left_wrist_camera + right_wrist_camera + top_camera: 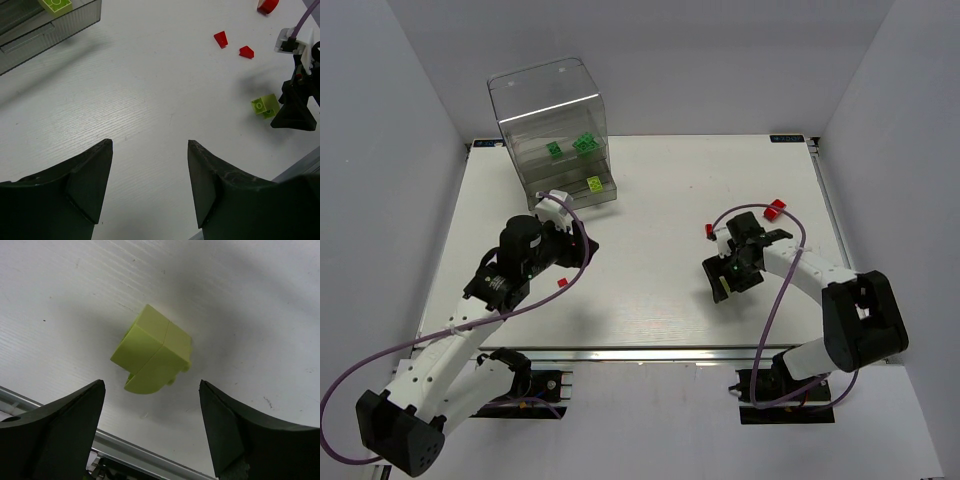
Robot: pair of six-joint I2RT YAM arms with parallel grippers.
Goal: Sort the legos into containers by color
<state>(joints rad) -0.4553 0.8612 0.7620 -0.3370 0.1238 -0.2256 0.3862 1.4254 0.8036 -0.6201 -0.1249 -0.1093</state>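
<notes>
1. Table (650, 300): I see a white work surface with both arm bases at its 6 o'clock edge.

2. Clear cabinet (550, 110): it stands upright at the table's 11 o'clock corner. Two dark green bricks (585, 143) sit higher up inside it. One pale yellow-green brick (594, 184) lies in the lower drawer at the front.

3. Left arm (450, 350): it reaches toward 12 o'clock and ends just short of the cabinet front.

4. Right arm (800, 265): it curves from its base toward 10 o'clock, with its wrist over the right half of the table.

5. Left gripper (150, 145): the jaws stand wide apart over bare table, with nothing between them.

6. Right gripper (151, 382): the jaws stand wide and point down. A loose yellow-green brick (152, 355) lies on the table between the fingers (65, 425) and touches neither one. In the left wrist view the same brick sits just beside the right gripper's dark finger.

7. Red bricks: one (776, 209) lies at 2 o'clock from the right gripper, near it. A smaller one (708, 231) lies at its 10 o'clock. Another (561, 283) lies beside the left arm. All three rest on the table, well apart from the cabinet.
</notes>
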